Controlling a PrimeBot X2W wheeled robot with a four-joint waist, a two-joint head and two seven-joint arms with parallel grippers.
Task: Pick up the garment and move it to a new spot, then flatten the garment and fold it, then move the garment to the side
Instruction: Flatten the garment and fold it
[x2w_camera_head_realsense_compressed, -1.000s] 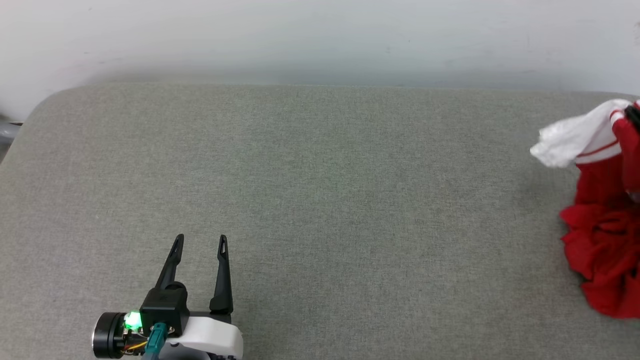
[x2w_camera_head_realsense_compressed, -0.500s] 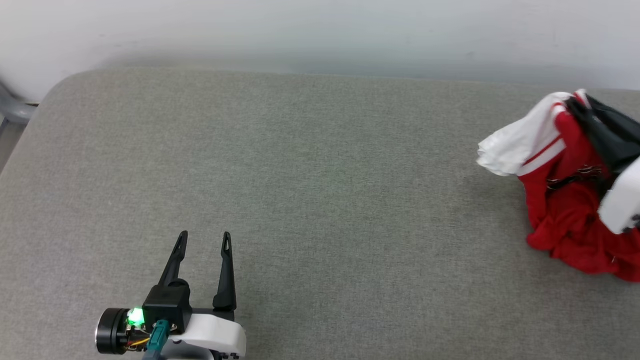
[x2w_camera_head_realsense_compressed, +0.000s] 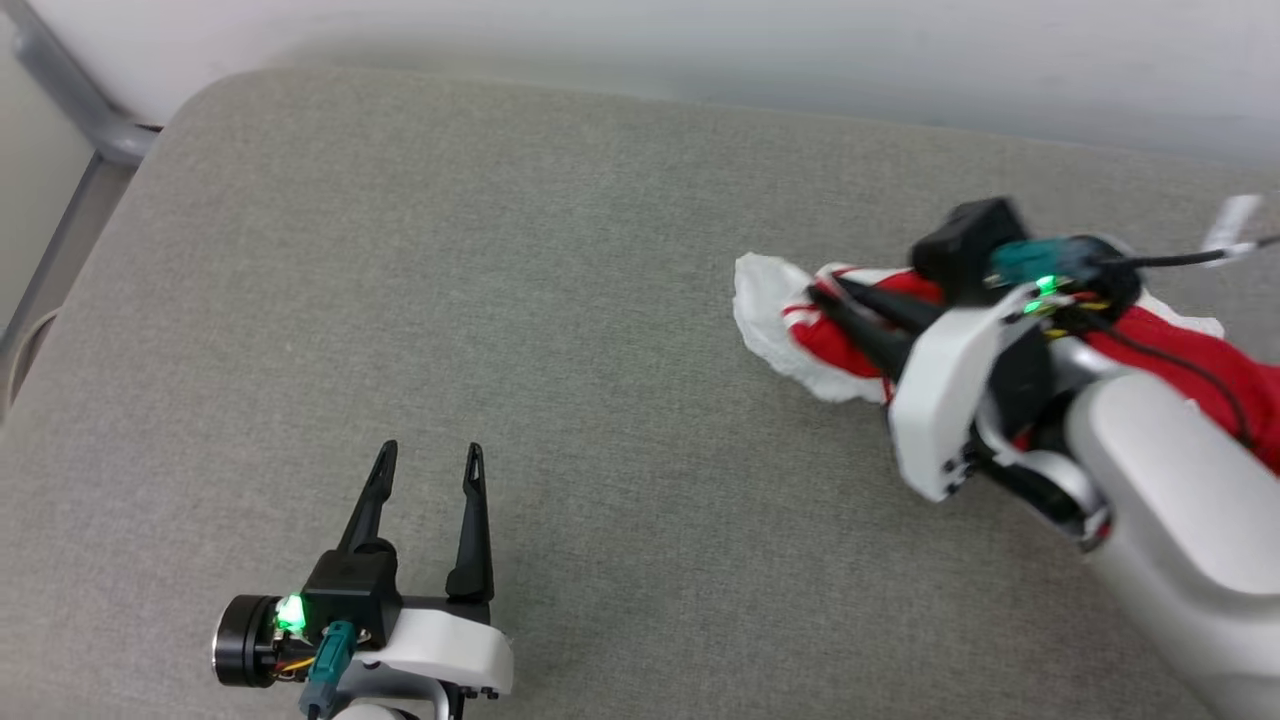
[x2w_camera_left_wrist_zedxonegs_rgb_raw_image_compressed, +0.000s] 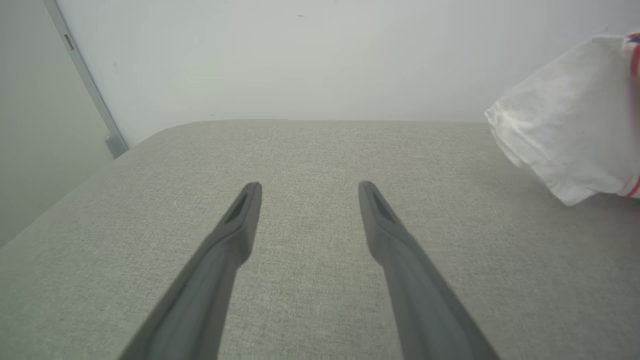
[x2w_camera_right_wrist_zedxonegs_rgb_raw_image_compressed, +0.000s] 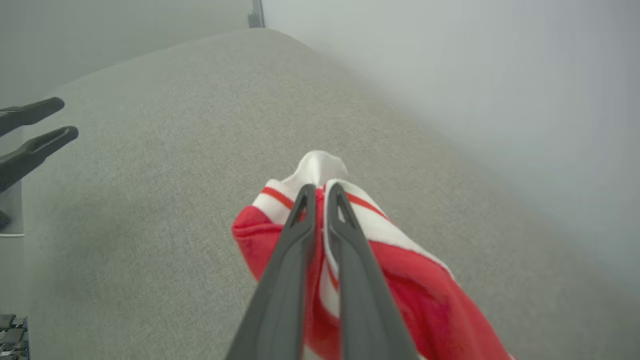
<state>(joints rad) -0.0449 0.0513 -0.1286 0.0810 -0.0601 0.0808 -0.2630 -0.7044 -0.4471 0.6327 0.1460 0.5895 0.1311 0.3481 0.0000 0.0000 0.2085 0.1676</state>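
The garment (x2w_camera_head_realsense_compressed: 835, 340), a red shirt with a white sleeve and red-and-white trim, hangs bunched from my right gripper (x2w_camera_head_realsense_compressed: 825, 295) at the right of the head view. That gripper is shut on the garment near its striped trim, as the right wrist view shows with the garment (x2w_camera_right_wrist_zedxonegs_rgb_raw_image_compressed: 390, 260) pinched between the fingers of the right gripper (x2w_camera_right_wrist_zedxonegs_rgb_raw_image_compressed: 320, 192). Its white sleeve (x2w_camera_left_wrist_zedxonegs_rgb_raw_image_compressed: 560, 125) shows at the right of the left wrist view. My left gripper (x2w_camera_head_realsense_compressed: 430, 458) rests low at the lower left, open and holding nothing; the left gripper (x2w_camera_left_wrist_zedxonegs_rgb_raw_image_compressed: 309, 189) stands over bare fabric.
A grey fabric-covered table (x2w_camera_head_realsense_compressed: 500, 300) with rounded corners spans the scene, backed by a pale wall (x2w_camera_head_realsense_compressed: 700, 40). A grey metal frame piece (x2w_camera_head_realsense_compressed: 70, 90) stands off the far left corner. The left gripper's fingers (x2w_camera_right_wrist_zedxonegs_rgb_raw_image_compressed: 30, 132) show at the left of the right wrist view.
The right arm has carried the garment leftward, toward the table's middle, and come further into view. The head camera has shifted too. The left gripper has stayed open in place.
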